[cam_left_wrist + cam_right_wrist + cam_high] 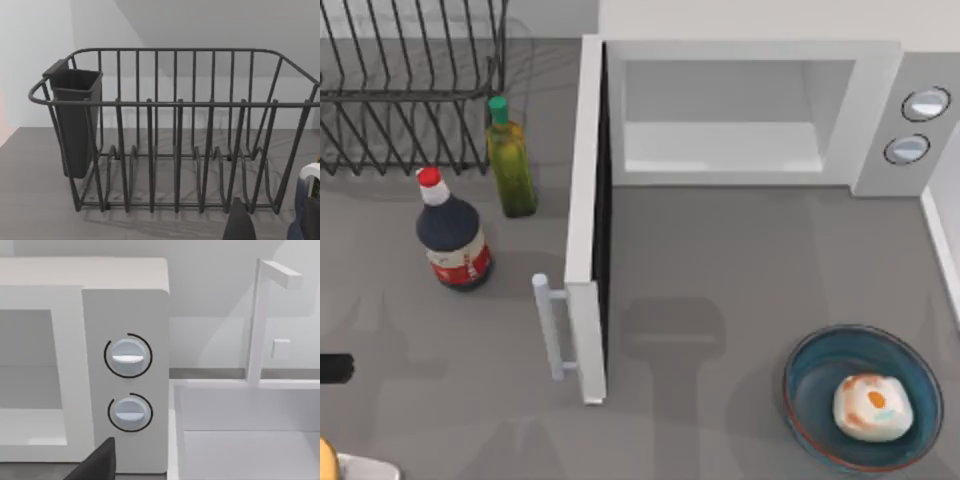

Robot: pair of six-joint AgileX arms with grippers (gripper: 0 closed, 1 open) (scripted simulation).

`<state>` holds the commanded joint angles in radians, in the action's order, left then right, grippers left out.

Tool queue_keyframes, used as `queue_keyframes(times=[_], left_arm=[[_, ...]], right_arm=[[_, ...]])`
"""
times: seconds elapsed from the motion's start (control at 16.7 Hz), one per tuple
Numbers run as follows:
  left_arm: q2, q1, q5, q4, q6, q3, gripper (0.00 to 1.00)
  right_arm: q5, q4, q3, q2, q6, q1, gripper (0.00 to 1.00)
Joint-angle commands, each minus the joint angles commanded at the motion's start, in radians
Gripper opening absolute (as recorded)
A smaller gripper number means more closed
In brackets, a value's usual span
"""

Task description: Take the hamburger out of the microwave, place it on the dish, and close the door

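Resting already in the blue-teal bowl-shaped dish at the grey worktop's right front, the whitish-cream hamburger leaves the white microwave's cavity bare, so only the swung-out white door needs shutting; neither pincer's grip state can be told.

Top view overhead; left wrist faces rack; right wrist faces microwave.

A black wire dish rack is sitting at the table's far left, a green-capped olive oil bottle and a red-capped dark sauce bottle standing nearby
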<state>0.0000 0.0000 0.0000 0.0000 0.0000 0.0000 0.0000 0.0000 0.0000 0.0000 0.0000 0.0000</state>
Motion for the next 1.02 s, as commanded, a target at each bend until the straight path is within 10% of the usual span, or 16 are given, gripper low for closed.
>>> queue_keyframes(times=[0.66,1.02], left_arm=[[0.002,-0.003,-0.003,0.001,0.0,0.0,0.0],[0.079,-0.217,-0.217,0.058,0.001,0.022,0.0]], right_arm=[[0.0,0.0,0.0,0.0,0.0,0.0,1.0],[0.0,0.0,0.0,0.0,0.0,0.0,1.0]])
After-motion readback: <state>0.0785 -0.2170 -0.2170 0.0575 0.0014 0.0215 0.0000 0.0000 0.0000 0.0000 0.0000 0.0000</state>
